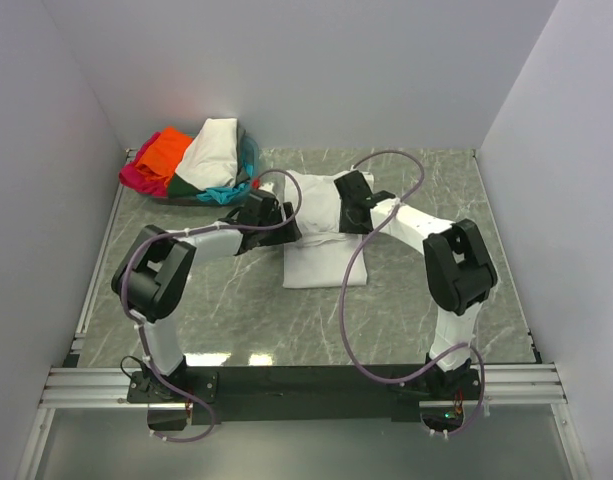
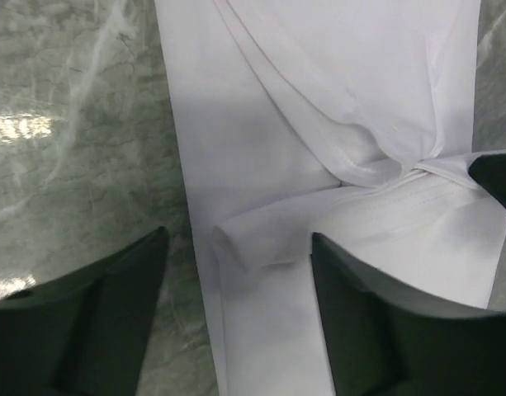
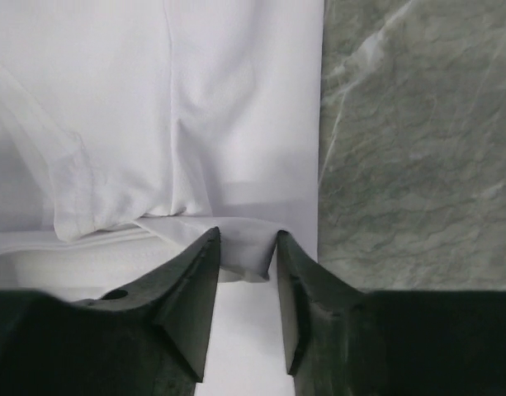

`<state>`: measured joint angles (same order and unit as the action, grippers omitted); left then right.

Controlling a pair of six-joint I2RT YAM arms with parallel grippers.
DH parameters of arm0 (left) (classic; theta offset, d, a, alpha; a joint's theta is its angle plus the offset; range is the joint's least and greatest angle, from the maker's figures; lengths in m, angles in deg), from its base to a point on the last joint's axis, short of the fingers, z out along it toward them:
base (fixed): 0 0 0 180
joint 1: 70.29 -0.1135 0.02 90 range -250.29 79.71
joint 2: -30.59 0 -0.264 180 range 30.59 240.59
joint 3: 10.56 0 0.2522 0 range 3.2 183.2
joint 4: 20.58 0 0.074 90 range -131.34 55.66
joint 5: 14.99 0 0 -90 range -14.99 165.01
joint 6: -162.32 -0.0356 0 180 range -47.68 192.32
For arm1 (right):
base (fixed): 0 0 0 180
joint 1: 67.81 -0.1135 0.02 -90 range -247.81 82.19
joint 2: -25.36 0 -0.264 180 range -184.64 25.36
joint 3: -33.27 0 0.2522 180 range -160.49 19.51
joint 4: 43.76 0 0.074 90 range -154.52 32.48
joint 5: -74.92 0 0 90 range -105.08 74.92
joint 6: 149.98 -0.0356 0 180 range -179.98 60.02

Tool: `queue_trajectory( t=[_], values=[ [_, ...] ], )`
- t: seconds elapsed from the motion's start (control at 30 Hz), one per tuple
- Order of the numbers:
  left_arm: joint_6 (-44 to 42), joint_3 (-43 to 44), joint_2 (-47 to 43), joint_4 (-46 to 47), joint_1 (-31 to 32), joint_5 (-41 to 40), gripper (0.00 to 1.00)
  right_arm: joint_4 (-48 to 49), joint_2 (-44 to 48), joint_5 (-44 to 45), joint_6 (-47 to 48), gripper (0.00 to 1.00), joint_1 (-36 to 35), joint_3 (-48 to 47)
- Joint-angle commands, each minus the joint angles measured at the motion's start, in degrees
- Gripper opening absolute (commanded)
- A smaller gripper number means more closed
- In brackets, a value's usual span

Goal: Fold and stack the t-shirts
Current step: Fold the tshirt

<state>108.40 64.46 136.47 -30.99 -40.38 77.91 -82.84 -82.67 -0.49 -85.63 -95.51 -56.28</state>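
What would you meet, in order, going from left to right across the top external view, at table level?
pile of coloured t-shirts → left tool → white t-shirt → right tool

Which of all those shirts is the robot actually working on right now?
The plain white t-shirt, lying folded mid-table between the left gripper and right gripper; the other shirts sit heaped back-left.
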Motion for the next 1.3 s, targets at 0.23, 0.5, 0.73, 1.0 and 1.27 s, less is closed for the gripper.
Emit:
queue_trajectory(
  t=[0.23, 0.5, 0.73, 1.0, 1.27],
  values=[
    [-1.1, -3.3, -13.9, 3.7, 9.2, -9.0, 0.85, 2.7, 17.5, -2.4, 0.2, 0.57, -0.6, 7.9],
    [3.3, -6.1, -5.7, 15.4, 17.5, -4.0, 0.84, 3.0, 26.5, -1.6, -2.7, 0.57, -1.1, 15.8],
    [4.9, -7.4, -0.5, 18.3, 20.9, -5.1, 0.84, 5.5, 26.7, -8.9, -0.7, 0.56, -1.1, 17.9],
    [7.3, -14.4, 1.2, 21.8, 22.7, -6.7, 0.84, 6.7, 17.0, -18.3, 1.0, 0.55, -1.9, 13.0],
    [8.6, -18.8, 1.5, 22.7, 25.5, -8.2, 0.84, 7.5, 5.8, -21.3, 1.0, 0.54, -2.6, 7.4]
  ],
)
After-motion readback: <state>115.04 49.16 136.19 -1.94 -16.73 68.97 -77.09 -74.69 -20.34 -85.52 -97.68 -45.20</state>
